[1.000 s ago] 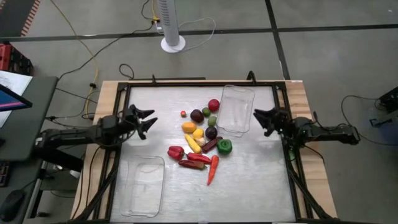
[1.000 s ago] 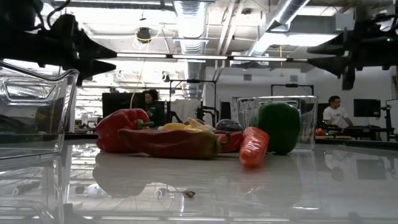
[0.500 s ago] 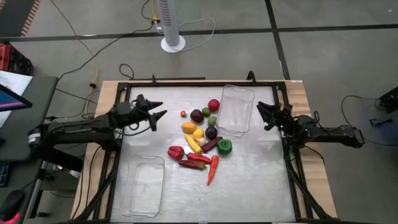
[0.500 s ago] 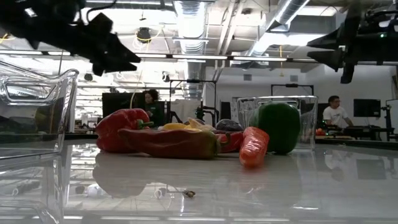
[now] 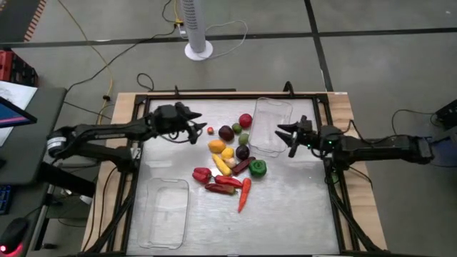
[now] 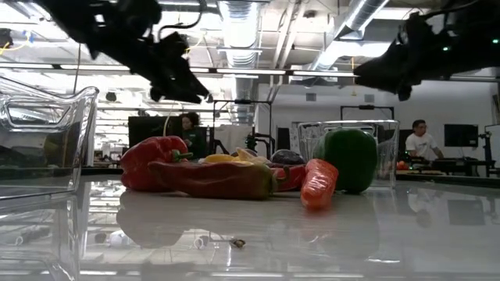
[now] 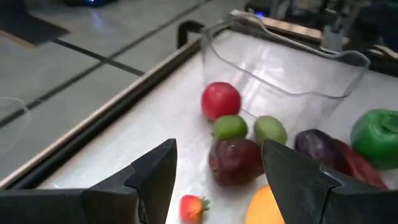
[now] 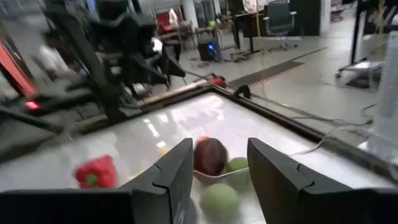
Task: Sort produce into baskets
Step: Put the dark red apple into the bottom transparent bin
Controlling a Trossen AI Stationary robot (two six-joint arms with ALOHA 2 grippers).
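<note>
Both reaching in now! Left gripper [image 5: 201,131], jaws apart, closing on tiny red strawberry [image 5: 211,130]; right gripper [image 5: 283,134] (jaws apart too) probably above far basket [image 5: 272,108]. Produce [image 5: 227,165] unsorted mid-table.

Left arm extended from the left side toward table centre, forearm nearly level, wrist turned slightly toward the far edge. Left gripper [image 5: 198,131] held above the surface, fingers [image 7: 155,174] spread apart with a clear gap between them. Right arm stretched in from the right side, long and low, pointing leftward. Right gripper [image 5: 283,134] raised off the surface, fingers [image 8: 177,171] likewise parted. Both grippers facing each other across the middle, well apart.
</note>
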